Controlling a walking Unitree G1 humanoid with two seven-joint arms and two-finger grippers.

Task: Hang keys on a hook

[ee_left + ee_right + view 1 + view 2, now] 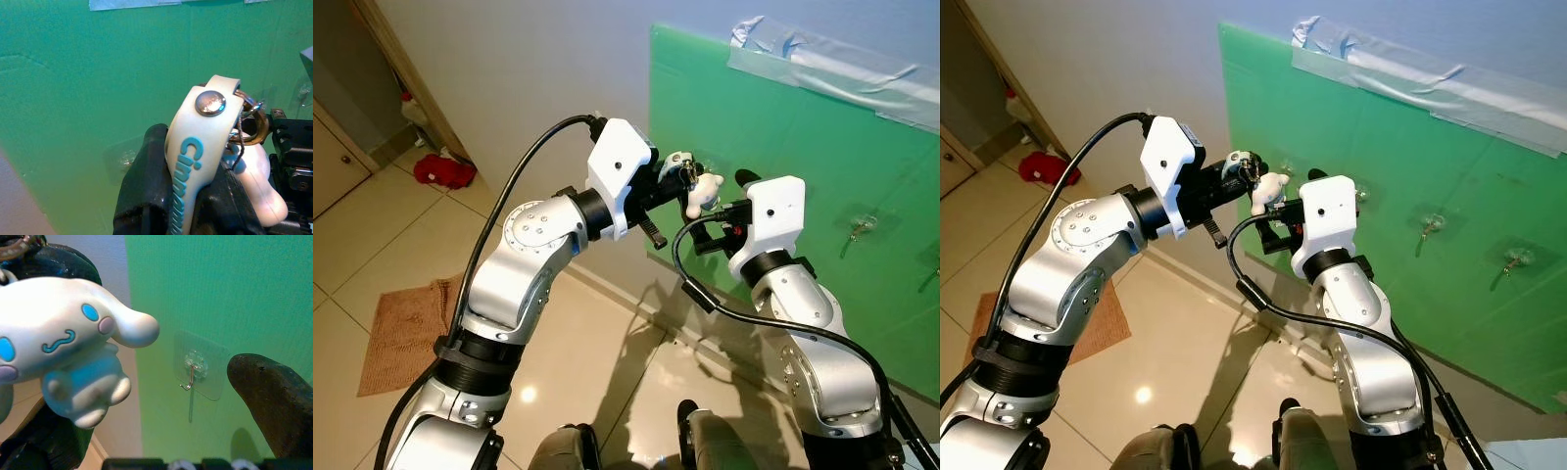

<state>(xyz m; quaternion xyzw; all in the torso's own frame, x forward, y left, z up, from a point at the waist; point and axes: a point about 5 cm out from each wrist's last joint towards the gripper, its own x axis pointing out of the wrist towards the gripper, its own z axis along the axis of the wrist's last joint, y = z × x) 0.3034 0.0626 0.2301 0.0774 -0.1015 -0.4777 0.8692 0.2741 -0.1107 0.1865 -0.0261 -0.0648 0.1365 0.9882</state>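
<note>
Here, both silver arms are raised toward a green board (822,196) that is fixed to the wall with strips of tape (822,69) along its top edge. The left gripper (677,176) is held up close to the board's left edge, and its black fingers (146,186) are clamped on the white strap (195,166) of a keychain; pale blue lettering is seen along the strap, and a metal stud (210,103) is set near its upper end. A brass ring (257,125) is threaded through the strap's loop, and a white cartoon dog charm (63,347) with blue eyes and a blue belly is hung from it, dangling just beside the fingers. The keys themselves cannot be made out clearly.

The right gripper (729,225) is held just beside and slightly below the left one, pointed at the board. One black finger (274,401) is seen in the right wrist view; whether this gripper's fingers are together or apart cannot be told.

Clear adhesive hooks are stuck on the board. The nearest hook (193,372) is seen past the charm in the right wrist view: a small metal hook on a transparent square pad, bare, apart from the keychain. Two more hooks (1430,227) are placed further to the right on the board.

On the tiled floor (401,245), a brown mat (401,333) is laid to the left, and a red object (445,171) is left by the wall.
</note>
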